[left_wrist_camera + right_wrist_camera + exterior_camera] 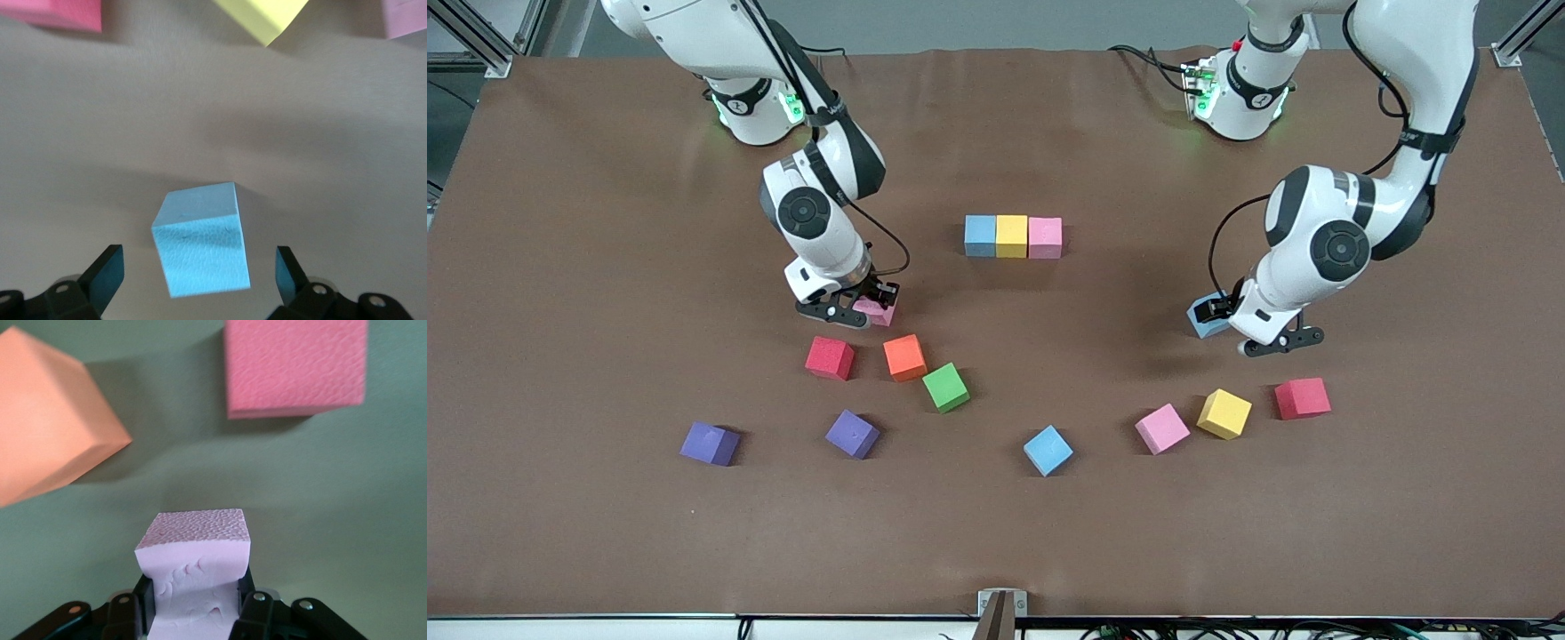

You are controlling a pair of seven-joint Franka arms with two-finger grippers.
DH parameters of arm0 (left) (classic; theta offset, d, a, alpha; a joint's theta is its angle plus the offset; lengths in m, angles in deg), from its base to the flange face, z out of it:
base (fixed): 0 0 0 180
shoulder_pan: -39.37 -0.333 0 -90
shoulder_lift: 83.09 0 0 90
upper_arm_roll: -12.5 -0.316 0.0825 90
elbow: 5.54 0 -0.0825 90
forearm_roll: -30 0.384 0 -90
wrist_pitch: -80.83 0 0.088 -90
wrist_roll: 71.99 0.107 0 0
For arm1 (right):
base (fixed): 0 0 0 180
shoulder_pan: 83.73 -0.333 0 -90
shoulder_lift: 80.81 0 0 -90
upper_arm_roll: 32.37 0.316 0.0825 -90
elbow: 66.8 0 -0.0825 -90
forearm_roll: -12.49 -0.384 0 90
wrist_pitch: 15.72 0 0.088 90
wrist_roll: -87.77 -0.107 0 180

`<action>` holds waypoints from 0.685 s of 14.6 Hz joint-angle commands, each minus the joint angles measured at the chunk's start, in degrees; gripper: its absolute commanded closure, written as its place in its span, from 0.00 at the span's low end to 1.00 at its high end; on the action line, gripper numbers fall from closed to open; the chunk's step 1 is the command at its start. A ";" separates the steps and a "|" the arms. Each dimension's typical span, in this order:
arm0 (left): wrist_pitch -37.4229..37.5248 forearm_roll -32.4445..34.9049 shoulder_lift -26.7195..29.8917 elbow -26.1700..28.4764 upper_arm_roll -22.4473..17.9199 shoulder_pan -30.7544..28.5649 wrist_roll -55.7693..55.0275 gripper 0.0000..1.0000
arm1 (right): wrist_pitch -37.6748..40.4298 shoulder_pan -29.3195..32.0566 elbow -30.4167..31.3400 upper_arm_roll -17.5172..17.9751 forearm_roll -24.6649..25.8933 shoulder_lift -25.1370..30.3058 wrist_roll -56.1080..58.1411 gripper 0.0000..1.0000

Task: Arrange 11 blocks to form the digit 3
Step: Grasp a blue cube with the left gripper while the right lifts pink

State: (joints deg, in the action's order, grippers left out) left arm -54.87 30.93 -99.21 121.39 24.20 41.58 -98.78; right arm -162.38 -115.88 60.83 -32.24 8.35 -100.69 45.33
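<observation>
Brown table [587, 533], right gripper [860, 307] pinching a squashed pink cube [195, 577]: liable to skew on release; left gripper [200, 280] spread above a blue cube [200, 247], liable to nudge it.

The right tool [860, 305], squeezed shut on a pink cube [876, 311], sits hemmed in on its near side by a red cube [830, 357] and an orange cube [905, 357], with a green cube [945, 388] touching the orange one's near corner. Bare tabletop [1103, 320] lies between this cluster and the blue-yellow-pink row [1013, 236]. The left tool [1249, 324] stands wide above a light blue cube [1208, 317], with clear gaps at both fingers.
</observation>
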 commanded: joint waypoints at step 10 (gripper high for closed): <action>-2.73 -0.92 -2.96 -0.26 0.08 -0.45 -6.07 0.78 | 7.35 -12.84 -8.36 -0.04 0.53 0.36 -2.56 1.00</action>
State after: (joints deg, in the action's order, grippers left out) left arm -58.58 30.91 -103.18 122.37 24.15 41.01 -103.45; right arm -155.79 -126.88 53.20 -31.95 8.35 -100.68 43.46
